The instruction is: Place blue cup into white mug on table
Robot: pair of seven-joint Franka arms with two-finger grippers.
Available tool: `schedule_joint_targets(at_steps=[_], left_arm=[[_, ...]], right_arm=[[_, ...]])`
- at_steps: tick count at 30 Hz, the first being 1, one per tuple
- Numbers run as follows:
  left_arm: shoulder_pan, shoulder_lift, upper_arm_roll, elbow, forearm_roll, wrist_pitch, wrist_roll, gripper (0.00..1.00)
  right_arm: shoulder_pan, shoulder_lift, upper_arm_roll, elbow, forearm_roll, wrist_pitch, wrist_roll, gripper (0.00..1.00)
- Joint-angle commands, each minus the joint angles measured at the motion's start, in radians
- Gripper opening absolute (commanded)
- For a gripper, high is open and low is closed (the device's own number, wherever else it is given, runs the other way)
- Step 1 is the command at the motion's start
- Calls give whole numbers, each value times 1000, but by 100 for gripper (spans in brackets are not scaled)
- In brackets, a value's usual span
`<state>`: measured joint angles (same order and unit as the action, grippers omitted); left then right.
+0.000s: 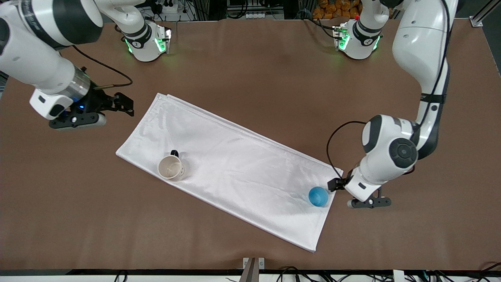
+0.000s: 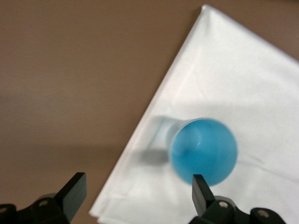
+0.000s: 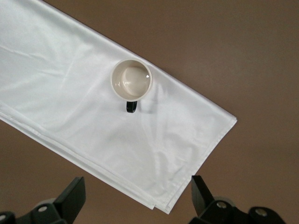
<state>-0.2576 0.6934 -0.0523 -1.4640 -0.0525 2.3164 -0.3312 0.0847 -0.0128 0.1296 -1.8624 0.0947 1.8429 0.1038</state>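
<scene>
The left gripper [image 2: 135, 193] is spread wide, and the blue cup [image 2: 204, 150] stands on the cloth [image 2: 243, 84] just ahead of one jaw, not between the two, so closing now can push it over or drag the cloth. Well apart, the right gripper [image 3: 135, 198] moves released above the cloth edge, with the white mug [image 3: 131, 79] upright ahead of its jaws.

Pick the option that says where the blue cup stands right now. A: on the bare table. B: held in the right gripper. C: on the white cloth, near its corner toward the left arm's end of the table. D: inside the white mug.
C: the blue cup stands on the white cloth near that corner, apart from the white mug, with the open left gripper beside it.
</scene>
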Motion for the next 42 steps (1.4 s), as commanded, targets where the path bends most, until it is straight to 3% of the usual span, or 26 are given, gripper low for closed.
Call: schedule_joint_targets(at_steps=[1,12,18,22,23,27,28,37,42], left_arm=[[-37,55,8,22,-20,107,-75,100],[-37,89,9,22,-18,172,-65,100],[-37,113,9,22,-17,215,-65,100],[-37,123,9,22,-18,242,-77,100],[-37,123,8,22,-21,245,-80,93],[-34,121,6,19,-24,244,-112,4],[-31,120,6,17,-23,244,-114,0],[-32,104,9,16,-1,241,-109,0],[-22,72,12,11,3,164,-107,0]], right_arm=[[-23,-4,33,-102,16,116,28,100],[27,106,38,-192,0,328,108,100],[62,185,51,-192,-122,387,230,100],[78,244,58,-192,-135,438,255,100],[84,258,58,-193,-136,453,255,100],[96,306,58,-193,-139,498,255,100],[98,313,58,-193,-139,507,255,100],[98,378,56,-195,-170,570,255,95],[96,407,56,-193,-188,605,255,79]])
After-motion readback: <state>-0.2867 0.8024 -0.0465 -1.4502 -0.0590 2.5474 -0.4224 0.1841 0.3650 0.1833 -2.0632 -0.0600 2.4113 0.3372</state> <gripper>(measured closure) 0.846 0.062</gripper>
